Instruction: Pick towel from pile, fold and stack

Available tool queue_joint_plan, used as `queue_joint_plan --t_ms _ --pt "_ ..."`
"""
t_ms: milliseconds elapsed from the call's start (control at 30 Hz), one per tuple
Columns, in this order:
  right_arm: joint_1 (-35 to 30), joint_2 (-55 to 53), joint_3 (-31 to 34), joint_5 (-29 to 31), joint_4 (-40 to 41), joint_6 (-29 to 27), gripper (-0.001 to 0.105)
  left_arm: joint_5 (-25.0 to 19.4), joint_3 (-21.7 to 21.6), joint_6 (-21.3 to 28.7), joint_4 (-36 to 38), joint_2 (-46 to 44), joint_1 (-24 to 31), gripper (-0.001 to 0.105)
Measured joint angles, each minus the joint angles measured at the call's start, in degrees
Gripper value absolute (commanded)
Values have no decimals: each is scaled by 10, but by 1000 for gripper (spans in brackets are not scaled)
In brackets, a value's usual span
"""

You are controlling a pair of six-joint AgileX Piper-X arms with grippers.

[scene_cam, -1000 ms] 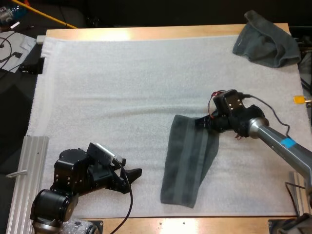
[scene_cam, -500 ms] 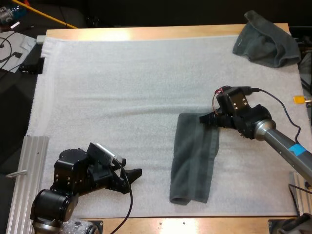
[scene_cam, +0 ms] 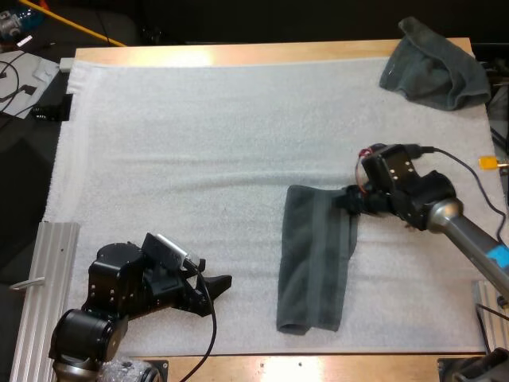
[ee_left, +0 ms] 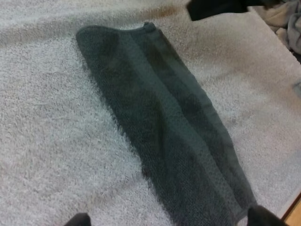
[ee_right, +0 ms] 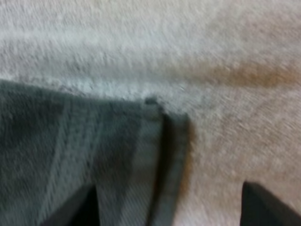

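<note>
My right gripper (scene_cam: 348, 200) is spread wide at the far right corner of the half-folded towel (scene_cam: 314, 259), gripping nothing.

My right fingers (ee_right: 75, 208) straddle the doubled corner, and the cloth lies slack between them. The towel stretches as a long strip toward the near edge of the white mat (scene_cam: 199, 143). It looks soft, light and limp, so I judge it will sag and unfold unless I pinch both layers at a corner or hem. My left gripper (scene_cam: 216, 283) rests apart from the strip, fingers (ee_left: 77, 220) also parted and empty. A crumpled towel (scene_cam: 433, 68) sits at the far right corner.
</note>
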Motion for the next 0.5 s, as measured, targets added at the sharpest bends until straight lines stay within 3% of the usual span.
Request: queue_joint_plan --t_ms 233,500 --pt "-1 -63 -1 -1 115 -8 59 0 0 0 0 1 0 64" --pt "72 -109 40 -12 122 12 59 -3 0 2 14 1 0 64"
